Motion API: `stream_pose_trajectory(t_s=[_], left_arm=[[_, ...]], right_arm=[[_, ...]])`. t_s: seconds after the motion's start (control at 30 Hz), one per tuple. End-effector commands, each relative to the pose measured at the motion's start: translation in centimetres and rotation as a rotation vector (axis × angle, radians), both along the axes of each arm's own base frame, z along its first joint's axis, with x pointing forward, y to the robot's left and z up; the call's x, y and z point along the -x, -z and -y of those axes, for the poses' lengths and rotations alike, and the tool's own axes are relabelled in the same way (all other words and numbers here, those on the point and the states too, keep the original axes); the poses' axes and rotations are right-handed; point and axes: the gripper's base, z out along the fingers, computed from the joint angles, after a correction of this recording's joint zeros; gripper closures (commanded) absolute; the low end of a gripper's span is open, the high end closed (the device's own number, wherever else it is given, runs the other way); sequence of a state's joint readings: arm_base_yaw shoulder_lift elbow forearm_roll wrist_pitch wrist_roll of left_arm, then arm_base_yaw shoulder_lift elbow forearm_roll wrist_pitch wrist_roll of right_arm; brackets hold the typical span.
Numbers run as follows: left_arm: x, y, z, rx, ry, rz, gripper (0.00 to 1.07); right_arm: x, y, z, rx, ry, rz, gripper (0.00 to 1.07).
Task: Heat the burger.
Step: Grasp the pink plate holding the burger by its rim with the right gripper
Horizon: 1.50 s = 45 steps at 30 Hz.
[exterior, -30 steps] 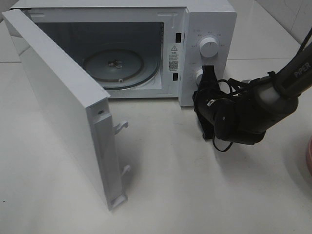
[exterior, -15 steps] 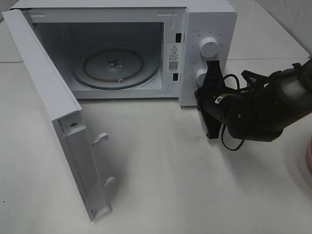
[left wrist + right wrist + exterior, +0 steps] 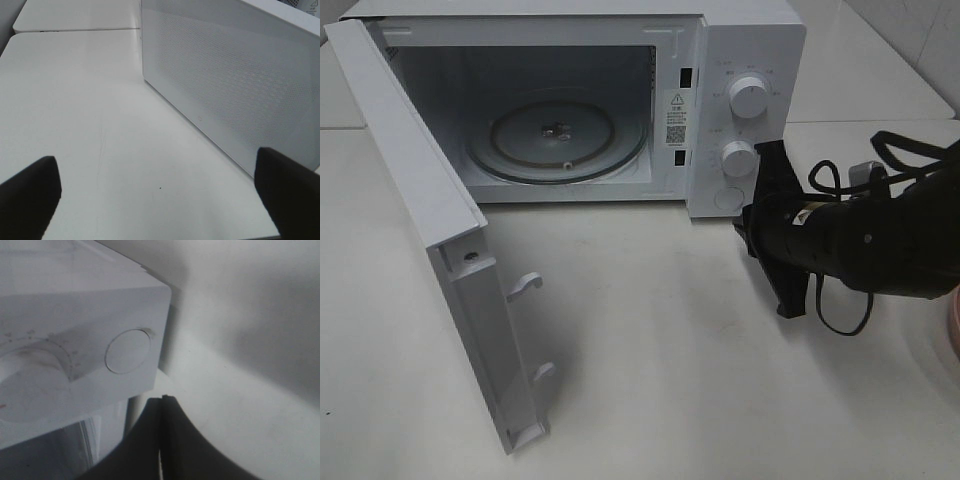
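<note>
Right gripper [image 3: 748,225], held low, points at the microwave [image 3: 760,50], jaws seemingly together.

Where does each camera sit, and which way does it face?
Exterior high: high before the table, looking down into the open microwave; the black right arm and right claw show.
Left wrist: low over the table, facing a dotted white panel; two dark tips of the open left claw show.
Right wrist: close to the microwave, facing its round button and lower knob; the shut right claw shows.
Shared: exterior high and right wrist both show button, knob, claw.
</note>
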State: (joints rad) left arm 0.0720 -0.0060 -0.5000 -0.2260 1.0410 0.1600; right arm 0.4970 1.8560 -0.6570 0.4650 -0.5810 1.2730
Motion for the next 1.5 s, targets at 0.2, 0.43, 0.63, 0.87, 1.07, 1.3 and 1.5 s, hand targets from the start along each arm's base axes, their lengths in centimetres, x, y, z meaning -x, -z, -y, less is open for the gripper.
stream_pose_trajectory(t_s=[0.2,0.43,0.63,0.87,1.07,1.3,1.5], left_arm=[[0.3,0.0,0.1,0.006,0.002,0.018,0.06],[0.3,0.0,0.1,0.006,0.002,0.018,0.06],[0.3,0.0,0.1,0.006,0.002,0.018,0.06],[0.3,0.0,0.1,0.006,0.002,0.018,0.06],[0.3,0.0,0.1,0.006,0.002,0.018,0.06],[0.3,0.0,0.1,0.006,0.002,0.018,0.06],[0.3,0.0,0.1,0.006,0.002,0.018,0.06]], right_arm=[[1.6,-1.3,0.0,0.158,-0.226,-0.119,1.04],[1.7,-2.1,1.4,0.291,-0.393,-0.188,1.03],[1.0,-4.6,2.6,0.529,-0.742,-0.252,1.01],[1.6,-7.2,2.6,0.667,-1.022,-0.278,0.99],[2.5,-8.5,3.0,0.836,-1.317,-0.257,0.99],[3.5,-8.6,3.4,0.808,-1.385,-0.338,0.94],[3.7,-8.6,5.6,0.765,-1.403,-0.442,0.74]])
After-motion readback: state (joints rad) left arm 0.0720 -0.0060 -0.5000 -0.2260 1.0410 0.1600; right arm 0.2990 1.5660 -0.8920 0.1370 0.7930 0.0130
